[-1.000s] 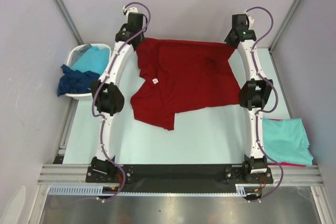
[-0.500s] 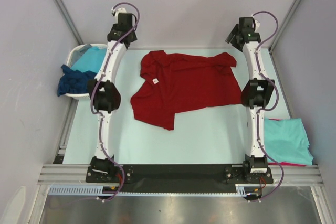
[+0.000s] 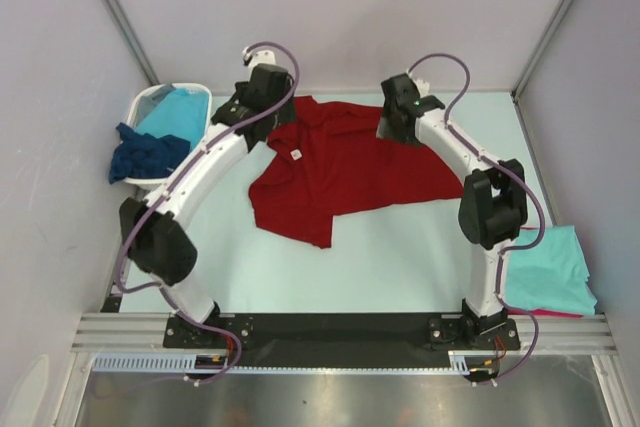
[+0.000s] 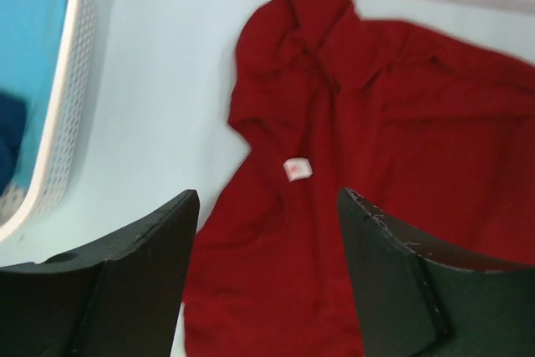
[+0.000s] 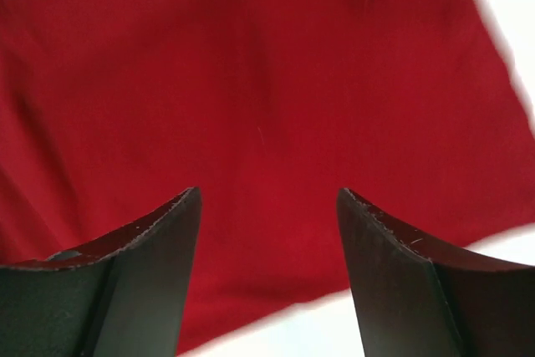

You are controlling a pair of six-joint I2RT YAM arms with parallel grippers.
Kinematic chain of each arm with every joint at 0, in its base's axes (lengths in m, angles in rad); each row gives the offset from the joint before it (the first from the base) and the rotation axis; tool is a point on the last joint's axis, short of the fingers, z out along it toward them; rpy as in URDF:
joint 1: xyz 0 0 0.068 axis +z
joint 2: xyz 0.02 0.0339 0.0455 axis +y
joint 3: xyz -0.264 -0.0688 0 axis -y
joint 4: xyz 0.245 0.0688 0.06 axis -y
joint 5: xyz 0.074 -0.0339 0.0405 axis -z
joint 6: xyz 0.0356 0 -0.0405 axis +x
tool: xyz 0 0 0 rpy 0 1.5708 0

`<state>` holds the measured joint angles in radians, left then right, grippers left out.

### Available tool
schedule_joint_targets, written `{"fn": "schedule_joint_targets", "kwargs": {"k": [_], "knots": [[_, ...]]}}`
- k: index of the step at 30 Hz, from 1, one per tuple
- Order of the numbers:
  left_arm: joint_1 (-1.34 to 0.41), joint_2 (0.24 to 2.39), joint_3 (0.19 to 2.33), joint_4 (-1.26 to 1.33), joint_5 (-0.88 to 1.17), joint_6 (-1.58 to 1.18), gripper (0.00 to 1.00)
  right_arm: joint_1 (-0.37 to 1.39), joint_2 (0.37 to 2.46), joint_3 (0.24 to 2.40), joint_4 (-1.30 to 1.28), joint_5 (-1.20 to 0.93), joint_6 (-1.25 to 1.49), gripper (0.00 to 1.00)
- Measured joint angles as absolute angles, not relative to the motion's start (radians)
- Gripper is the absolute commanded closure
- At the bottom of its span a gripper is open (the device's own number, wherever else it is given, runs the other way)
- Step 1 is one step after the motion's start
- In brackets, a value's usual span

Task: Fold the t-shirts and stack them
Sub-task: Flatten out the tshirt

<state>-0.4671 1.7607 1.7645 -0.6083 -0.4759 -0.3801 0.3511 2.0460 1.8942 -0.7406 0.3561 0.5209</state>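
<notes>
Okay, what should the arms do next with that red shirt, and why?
Probably lower the left tool and right tool onto the red shirt and pinch its near edge to spread it: it lies rumpled, and both tools are open and empty above it.

The plain dark red t-shirt [image 3: 350,162] is showing a white tag [image 3: 296,155]. The white lattice basket [image 3: 140,105] is holding a turquoise shirt [image 3: 178,107] and a navy shirt [image 3: 150,152]. A folded turquoise shirt [image 3: 545,267] is covering a red shirt [image 3: 560,314].
</notes>
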Motion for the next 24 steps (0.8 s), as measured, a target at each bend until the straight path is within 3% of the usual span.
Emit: {"fn": "schedule_joint_targets", "kwargs": {"k": [9, 15, 24], "knots": [[-0.532, 1.632, 1.428, -0.588, -0.556, -0.42, 0.41, 0.323, 1.929, 1.511, -0.683, 0.356, 0.534, 0.32], [-0.577, 1.594, 1.265, -0.611, -0.543, -0.465, 0.46, 0.304, 1.827, 1.426, -0.648, 0.361, 0.538, 0.32], [-0.636, 1.483, 1.201, -0.611, -0.553, -0.494, 0.5, 0.27, 1.766, 1.325, -0.626, 0.376, 0.564, 0.34]]}}
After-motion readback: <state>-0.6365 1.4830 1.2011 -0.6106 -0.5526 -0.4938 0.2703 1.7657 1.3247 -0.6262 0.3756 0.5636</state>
